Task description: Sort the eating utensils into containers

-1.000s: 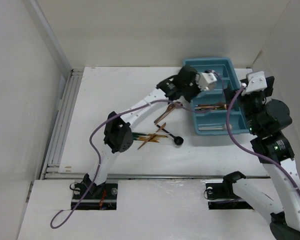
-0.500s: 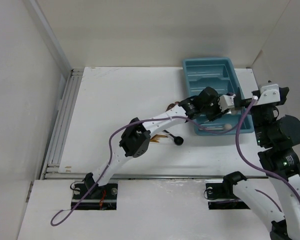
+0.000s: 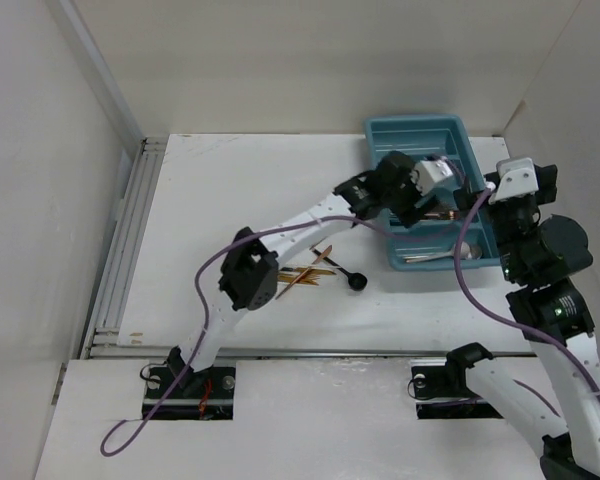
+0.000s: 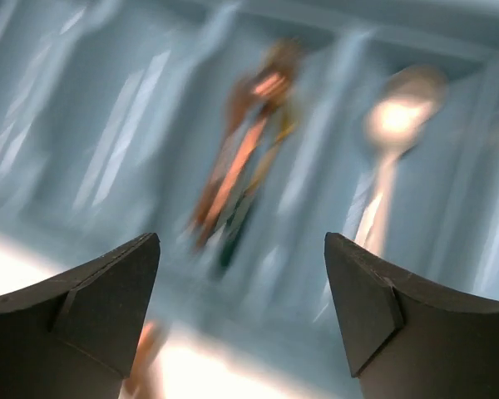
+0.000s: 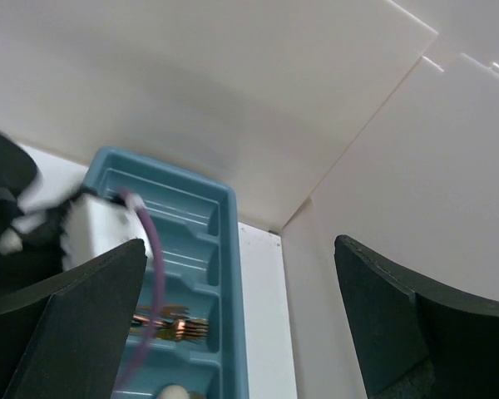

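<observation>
The teal tray [image 3: 416, 135] stands at the back right, its long compartments [image 4: 108, 125] the containers. One compartment holds copper and green-handled utensils [image 4: 245, 166], seen from above as copper forks [image 3: 438, 213]. A cream spoon [image 4: 392, 120] lies in the neighbouring one [image 3: 448, 255]. My left gripper [image 3: 417, 205] hovers over the tray's middle, open [image 4: 241, 249], with nothing between its fingers. Copper sticks [image 3: 305, 275] and a black round-headed utensil [image 3: 357, 282] lie on the table left of the tray. My right gripper [image 5: 241, 258] is open and empty, held high beside the tray's right rim [image 5: 231, 249].
White walls close in the table at the back and right, with the right wall [image 5: 416, 166] close to the tray. A metal rail [image 3: 130, 240] runs along the table's left edge. The left arm's purple cable [image 5: 154, 274] hangs over the tray.
My left gripper has gone from shut to open. It swung over the tray's near end, then came back toward the middle. The right arm shifted slightly.
</observation>
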`<state>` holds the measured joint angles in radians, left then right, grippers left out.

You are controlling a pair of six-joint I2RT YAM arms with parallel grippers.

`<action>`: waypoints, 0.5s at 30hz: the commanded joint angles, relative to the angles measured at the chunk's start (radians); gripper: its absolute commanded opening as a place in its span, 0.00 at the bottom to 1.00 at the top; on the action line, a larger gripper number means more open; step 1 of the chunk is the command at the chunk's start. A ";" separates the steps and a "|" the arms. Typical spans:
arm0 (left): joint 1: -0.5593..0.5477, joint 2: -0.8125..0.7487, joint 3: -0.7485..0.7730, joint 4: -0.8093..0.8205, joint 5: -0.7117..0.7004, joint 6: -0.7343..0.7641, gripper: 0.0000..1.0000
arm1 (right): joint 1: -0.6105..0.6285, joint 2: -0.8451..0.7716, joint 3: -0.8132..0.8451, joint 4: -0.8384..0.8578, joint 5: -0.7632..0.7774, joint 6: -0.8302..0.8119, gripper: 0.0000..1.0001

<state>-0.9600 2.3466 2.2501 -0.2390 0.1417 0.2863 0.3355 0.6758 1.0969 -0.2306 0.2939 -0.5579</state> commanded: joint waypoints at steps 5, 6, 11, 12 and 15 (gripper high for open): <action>0.236 -0.286 -0.366 -0.143 -0.044 -0.061 0.73 | 0.010 0.044 0.001 0.059 -0.039 0.050 0.99; 0.248 -0.287 -0.398 -0.132 -0.044 -0.061 0.71 | 0.010 0.057 0.001 0.059 -0.039 0.050 0.99; 0.260 -0.234 -0.449 -0.155 0.033 -0.026 0.55 | 0.010 0.080 0.011 0.068 -0.048 0.072 0.99; 0.260 -0.225 -0.449 -0.155 0.047 -0.026 0.44 | 0.010 0.090 0.011 0.068 -0.048 0.081 0.99; 0.260 -0.202 -0.449 -0.146 0.082 -0.001 0.35 | 0.010 0.090 0.020 0.068 -0.048 0.081 0.99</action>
<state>-0.6731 2.1582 1.8042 -0.3779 0.1463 0.2634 0.3355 0.7761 1.0966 -0.2161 0.2573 -0.4995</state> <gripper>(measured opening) 0.364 0.992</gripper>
